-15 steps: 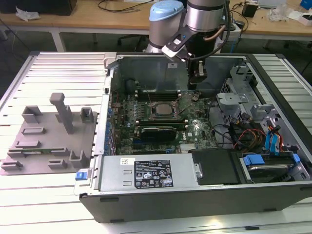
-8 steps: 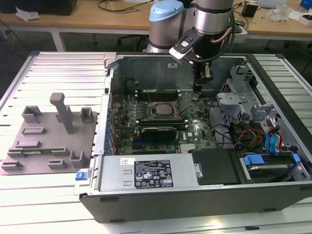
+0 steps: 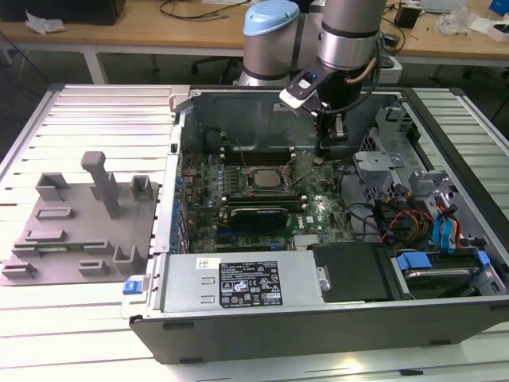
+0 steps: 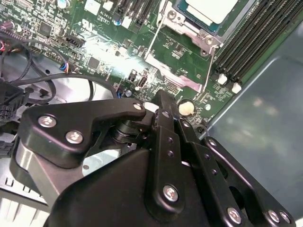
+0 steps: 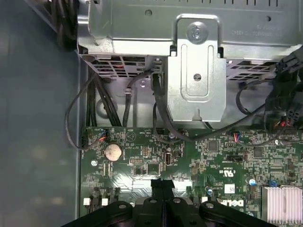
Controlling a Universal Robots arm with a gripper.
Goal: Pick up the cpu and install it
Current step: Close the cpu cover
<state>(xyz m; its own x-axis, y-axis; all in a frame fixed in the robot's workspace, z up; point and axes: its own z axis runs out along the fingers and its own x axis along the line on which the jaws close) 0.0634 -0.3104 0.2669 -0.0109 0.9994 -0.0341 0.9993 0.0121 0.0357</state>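
The cpu is a pale silver-white square lying in the metal-framed socket of the green motherboard inside the open computer case. In the exterior view my gripper hangs low over the board, just to the exterior view's right of the socket. Its two black fingers are pressed together with nothing between them, so it is shut. In the second wrist view the gripper tip stands a short way from the socket's thin wire levers and close to a round coin battery.
A grey plastic tray with upright blocks lies on the slatted table at the exterior view's left. Memory slots, a metal drive bracket, loose black cables and the case wall crowd the gripper.
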